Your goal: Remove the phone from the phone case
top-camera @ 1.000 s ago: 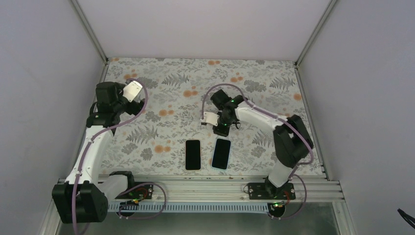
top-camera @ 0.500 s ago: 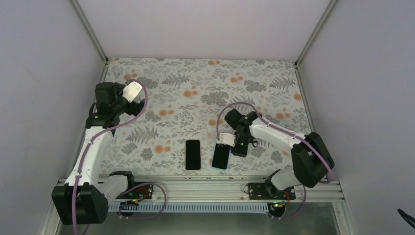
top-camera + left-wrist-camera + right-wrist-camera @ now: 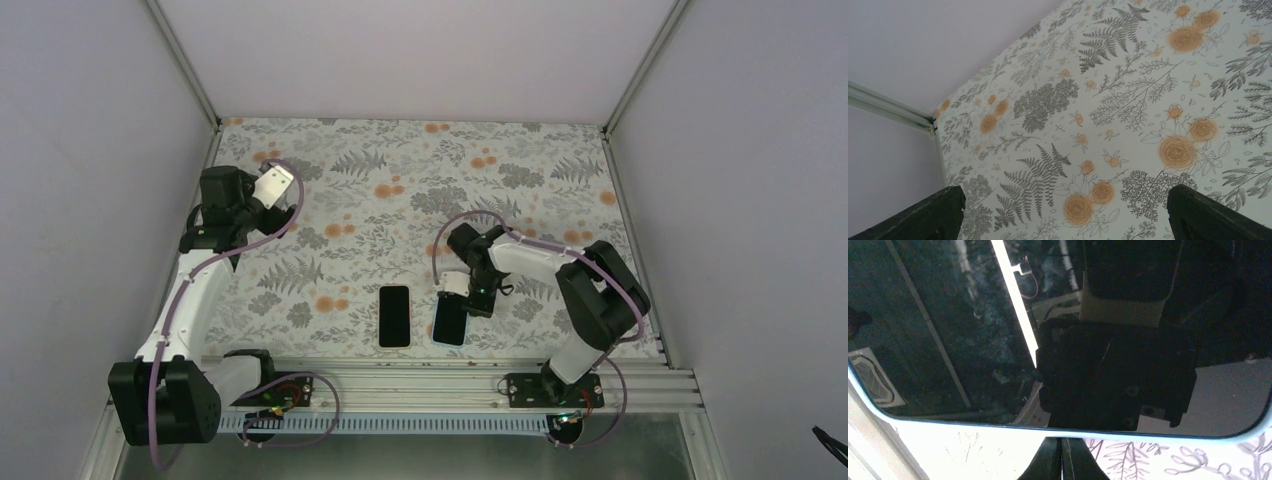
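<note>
Floral tablecloth [image 3: 520, 160] covers the whole work surface, walled in by plain pale panels. The phone [image 3: 998, 330] lies flat at the lower centre of the overhead frame, screen up and seated inside the light-rimmed phone case [image 3: 450, 320]. So I'd say the actual removal hasn't started. Just to its left is a second dark slab [image 3: 394, 316], a little apart from it. I can't tell if that's another phone.

The right gripper [image 3: 468, 300] is right at the case's long right side, fingers pinched fully together with nothing between them. In the right wrist view the closed tips sit just off the white rim, and I can't tell if they're touching it. Looks to me like the approach/prying step: the closed tip is lined up to push or lever at that rim.

The next move probably needs the tip to catch the lip of the case, not the glass. Something also has to hold the case down, or the whole thing will likely just slide on the cloth.

Pose-wise, the right arm is folded in from the right, with its wrist tipped down over the phone. The left gripper [image 3: 1066, 192] is way off at the upper left, raised, spread wide and empty, looking out over bare cloth.
</note>
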Robot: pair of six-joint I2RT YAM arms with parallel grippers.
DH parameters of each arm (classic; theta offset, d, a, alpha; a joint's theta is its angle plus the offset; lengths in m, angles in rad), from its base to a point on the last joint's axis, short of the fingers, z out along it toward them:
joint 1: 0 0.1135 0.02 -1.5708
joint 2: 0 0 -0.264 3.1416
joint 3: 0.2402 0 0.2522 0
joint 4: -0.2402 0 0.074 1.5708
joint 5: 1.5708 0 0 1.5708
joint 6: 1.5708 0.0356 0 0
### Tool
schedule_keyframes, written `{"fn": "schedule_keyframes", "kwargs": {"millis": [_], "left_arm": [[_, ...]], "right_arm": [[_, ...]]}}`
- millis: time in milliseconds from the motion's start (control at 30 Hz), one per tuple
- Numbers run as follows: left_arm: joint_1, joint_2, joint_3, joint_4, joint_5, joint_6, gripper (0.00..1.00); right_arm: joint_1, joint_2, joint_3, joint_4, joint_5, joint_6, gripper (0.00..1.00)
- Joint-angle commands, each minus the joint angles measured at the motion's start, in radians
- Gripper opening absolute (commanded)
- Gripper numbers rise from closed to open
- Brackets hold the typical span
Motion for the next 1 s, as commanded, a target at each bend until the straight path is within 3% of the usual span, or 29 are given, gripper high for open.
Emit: {"fn": "schedule_keyframes", "kwargs": {"millis": [0,433,567,767,833,967], "left_arm": [[0.006,-0.006,0.008,0.001,-0.031,0.016,1.0],[0.026,-0.01,-0.008,0.012,-0.034,0.025,1.0],[0.043,-0.025,-0.024,0.015,-0.033,0.037,1.0],[0.078,-0.046,-0.034,0.017,-0.014,0.04,1.0],[0.083,-0.047,-0.034,0.014,-0.007,0.041,1.0],[0.086,-0.036,-0.023,0.011,0.004,0.032,1.0]], "right_arm": [[-0.005,0.083,0.034,0.093,0.006,0.007,0.04],[0.096,0.333,0.352,0.102,-0.015,0.024,0.04],[0.145,0.399,0.431,0.127,0.052,0.07,0.04],[0.091,0.312,0.425,0.233,0.181,0.145,0.04],[0.07,0.259,0.415,0.224,0.183,0.161,0.12],[0.066,0.197,0.417,0.082,0.052,0.188,0.51]]}}
